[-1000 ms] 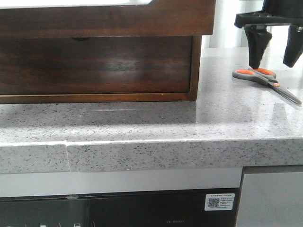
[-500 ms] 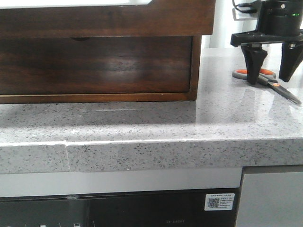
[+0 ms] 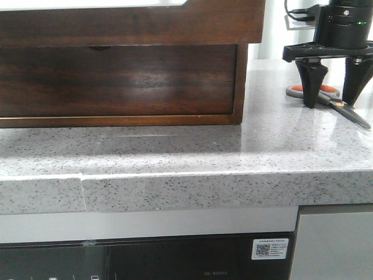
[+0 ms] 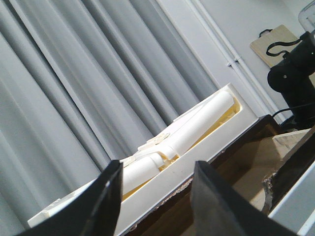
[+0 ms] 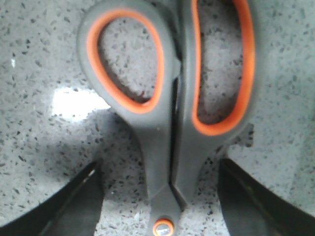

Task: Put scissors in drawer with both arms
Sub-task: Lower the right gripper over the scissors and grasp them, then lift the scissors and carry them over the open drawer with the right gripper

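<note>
The scissors [image 3: 324, 95] lie flat on the grey counter at the right, blades pointing right and toward me. My right gripper [image 3: 333, 96] is open and low over them, one finger on each side just behind the orange pivot. In the right wrist view the scissors [image 5: 170, 142] fill the space between the fingers of the right gripper [image 5: 158, 196], with stone showing on both sides. The drawer [image 3: 134, 26] juts out at the top left, with a pale rim. My left gripper [image 4: 157, 201] is open and empty above the drawer [image 4: 236, 147]; it does not show in the front view.
A lower dark drawer front with a half-round notch [image 3: 116, 81] sits under the jutting drawer. The speckled stone counter [image 3: 175, 151] ends in a front edge. A white tray with pale rolls [image 4: 197, 128] lies on top of the cabinet. A dark appliance [image 3: 145, 259] stands below.
My right gripper has come down over the scissors, from above the handles to straddling them near the pivot. The scissors have not moved.
</note>
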